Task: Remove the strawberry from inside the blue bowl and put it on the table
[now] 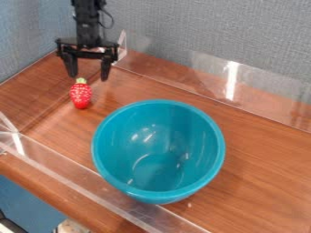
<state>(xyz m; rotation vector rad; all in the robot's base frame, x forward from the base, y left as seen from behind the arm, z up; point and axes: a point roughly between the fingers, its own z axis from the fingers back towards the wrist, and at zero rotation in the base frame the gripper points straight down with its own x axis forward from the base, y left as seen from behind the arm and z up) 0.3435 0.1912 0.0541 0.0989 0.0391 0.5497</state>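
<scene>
The strawberry (pixel 82 94), small and red with a green cap, lies on the table (pixel 255 136) to the left of the blue bowl (pixel 158 150). Nothing lies inside the bowl. My gripper (pixel 89 70) hangs a little above and behind the strawberry, open, with its two dark fingers spread and nothing between them. It does not touch the fruit.
Clear acrylic walls (pixel 231 77) edge the table at the back, and a low clear wall (pixel 49 164) runs along the front. The bowl takes up the middle front of the wooden surface.
</scene>
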